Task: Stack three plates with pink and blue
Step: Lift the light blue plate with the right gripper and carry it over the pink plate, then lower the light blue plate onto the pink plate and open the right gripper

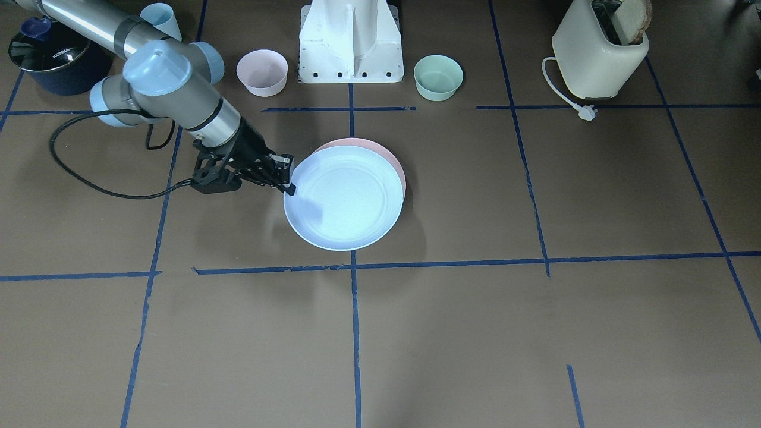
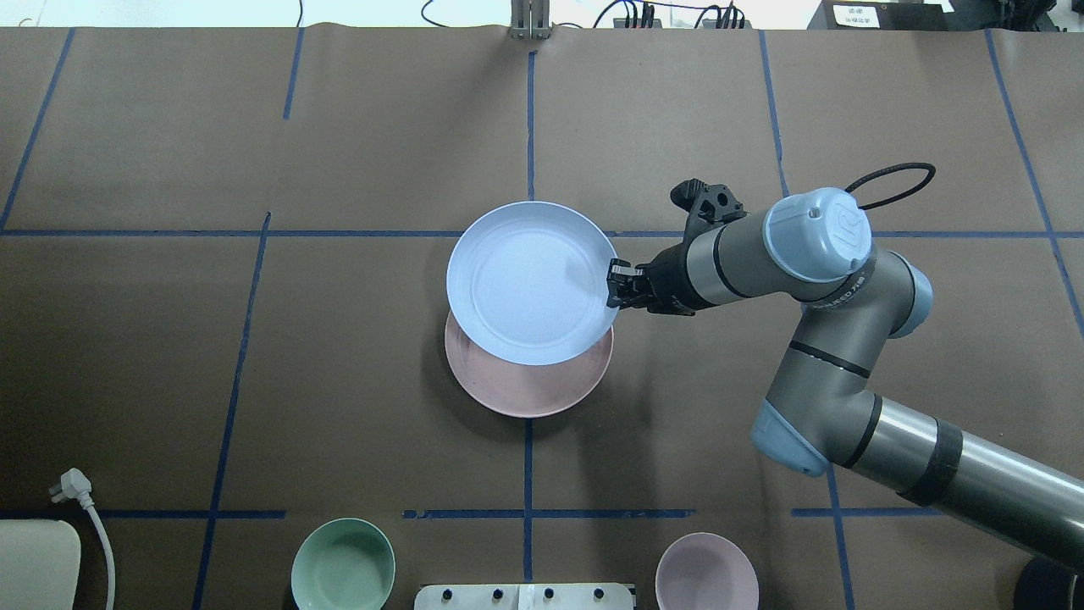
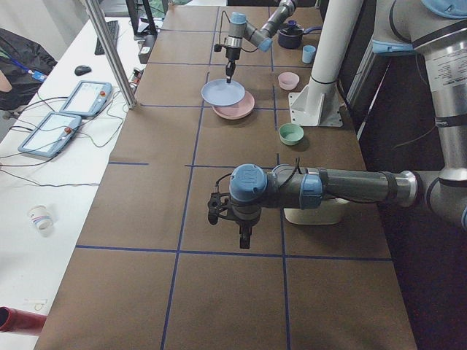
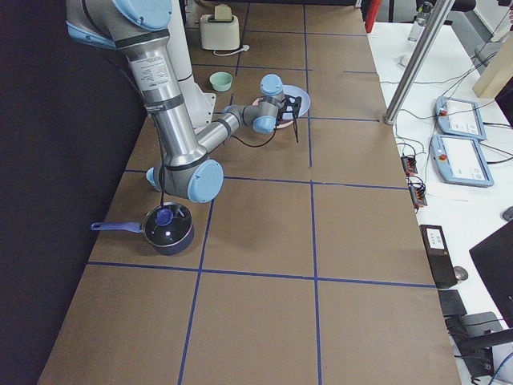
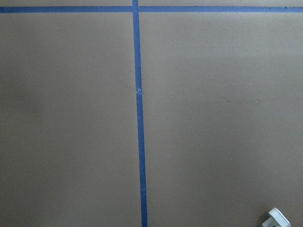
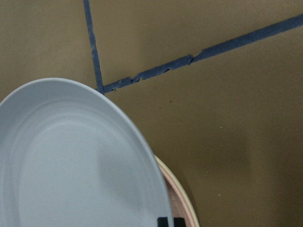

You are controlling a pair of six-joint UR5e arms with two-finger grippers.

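**Clamped: blue plate (image 2: 529, 284) over pink plate (image 2: 525, 391)**

The right gripper (image 2: 611, 292) is pinching the blue plate's near rim. Just below it, the pink plate is lying on the surface (image 2: 339, 339), partly covered. Well apart, the left gripper (image 3: 245, 239) is hovering; I cannot tell whether it is open or closed.

It was a robot laboratory. The brown worktop (image 1: 475, 333) was divided into large squares by blue tape lines (image 1: 355, 333). Two industrial robot arms (image 3: 350, 187) reached over it, and two control tablets (image 3: 86, 98) with loose cables (image 3: 44, 184) lay on a white side table (image 3: 80, 211) beside it.
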